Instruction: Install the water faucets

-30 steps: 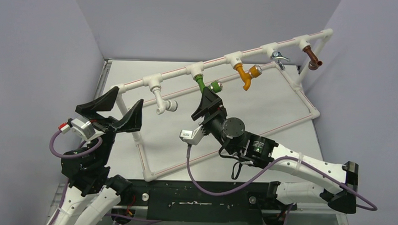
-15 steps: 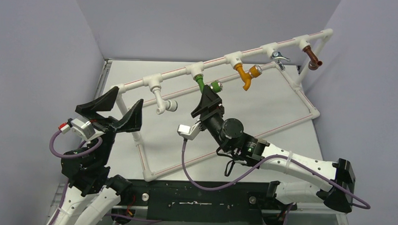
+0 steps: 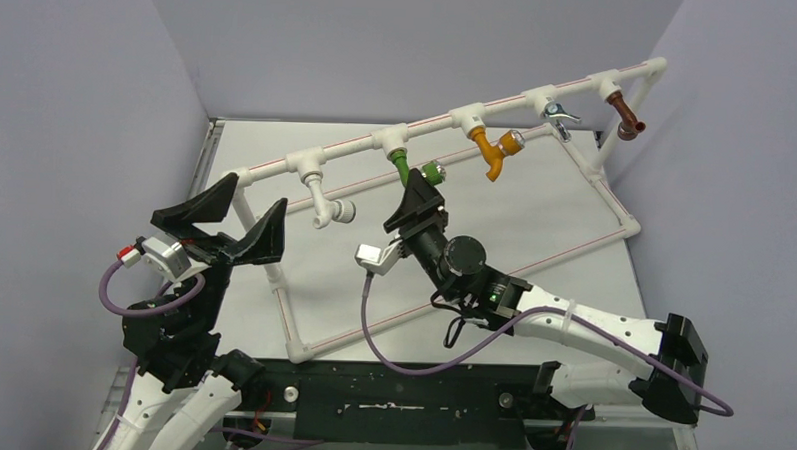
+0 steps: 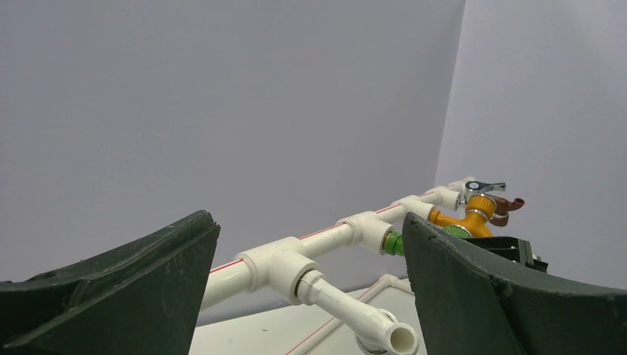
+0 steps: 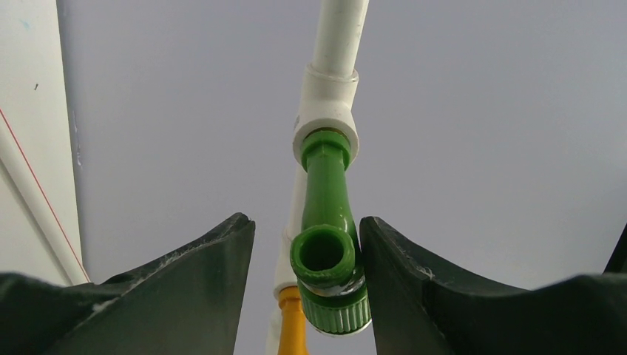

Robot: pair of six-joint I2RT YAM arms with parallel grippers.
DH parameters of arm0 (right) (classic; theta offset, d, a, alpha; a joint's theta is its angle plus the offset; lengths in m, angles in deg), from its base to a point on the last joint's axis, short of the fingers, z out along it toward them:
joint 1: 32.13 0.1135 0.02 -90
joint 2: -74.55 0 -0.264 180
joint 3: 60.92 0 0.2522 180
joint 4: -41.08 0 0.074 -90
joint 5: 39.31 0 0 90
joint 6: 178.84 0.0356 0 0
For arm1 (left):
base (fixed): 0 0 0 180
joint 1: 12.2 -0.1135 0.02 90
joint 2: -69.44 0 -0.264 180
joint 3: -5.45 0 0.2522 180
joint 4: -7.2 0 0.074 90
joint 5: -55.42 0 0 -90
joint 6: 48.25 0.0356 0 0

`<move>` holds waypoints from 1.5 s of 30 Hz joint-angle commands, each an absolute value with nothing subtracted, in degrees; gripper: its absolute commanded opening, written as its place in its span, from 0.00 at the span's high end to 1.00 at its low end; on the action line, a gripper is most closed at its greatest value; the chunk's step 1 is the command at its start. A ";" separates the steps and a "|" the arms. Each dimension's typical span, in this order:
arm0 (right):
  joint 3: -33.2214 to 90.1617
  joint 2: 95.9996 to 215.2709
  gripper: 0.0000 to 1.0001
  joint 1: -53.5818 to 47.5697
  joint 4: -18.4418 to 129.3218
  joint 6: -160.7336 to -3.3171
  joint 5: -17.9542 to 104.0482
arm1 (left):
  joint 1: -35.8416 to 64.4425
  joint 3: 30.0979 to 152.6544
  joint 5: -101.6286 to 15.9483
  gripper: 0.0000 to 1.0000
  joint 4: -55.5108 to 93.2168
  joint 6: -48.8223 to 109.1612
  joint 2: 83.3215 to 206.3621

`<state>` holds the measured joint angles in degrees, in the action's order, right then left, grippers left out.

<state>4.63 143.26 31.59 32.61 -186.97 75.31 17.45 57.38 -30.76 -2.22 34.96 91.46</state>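
Note:
A white pipe frame (image 3: 539, 94) carries a row of faucets: white (image 3: 325, 207), green (image 3: 407, 167), orange (image 3: 493, 148), silver (image 3: 556, 114) and brown (image 3: 628, 121). My right gripper (image 3: 424, 191) is open just below the green faucet. In the right wrist view the green faucet (image 5: 325, 222) hangs from its tee between the fingers of the right gripper (image 5: 304, 222). It lies close against the right finger (image 5: 399, 259), with a gap on the left. My left gripper (image 3: 253, 195) is open and empty at the frame's left end. In its view (image 4: 307, 225) the white faucet (image 4: 347, 307) sits ahead.
The frame's lower rail (image 3: 473, 278) runs across the white table (image 3: 535, 210), under my right arm. Its left post (image 3: 277, 281) stands beside my left gripper. Purple-grey walls close in on three sides. The left wrist view also shows the green (image 4: 394, 242), orange (image 4: 473, 216) and silver (image 4: 480, 185) faucets.
My right arm has shifted a little to the left, and its gripper has stayed under the green faucet. The left arm has not moved.

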 commanded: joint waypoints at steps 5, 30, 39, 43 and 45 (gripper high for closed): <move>4.91 144.62 0.47 31.24 26.75 -186.32 75.30 | 17.77 58.11 -30.71 0.06 -3.44 35.60 91.41; 6.65 144.59 1.00 31.78 16.47 -147.80 78.71 | 17.77 57.92 -30.63 0.06 -3.48 35.67 91.34; 7.60 144.78 1.00 31.54 12.21 -113.93 83.05 | 17.77 57.92 -30.54 0.06 -3.53 35.68 91.19; 7.64 144.57 1.00 30.98 10.74 -100.89 85.82 | 17.77 57.96 -30.62 0.06 -3.48 35.68 91.14; 7.47 144.23 1.00 30.44 10.19 -94.96 86.47 | 17.77 57.97 -30.62 0.06 -3.52 35.68 91.05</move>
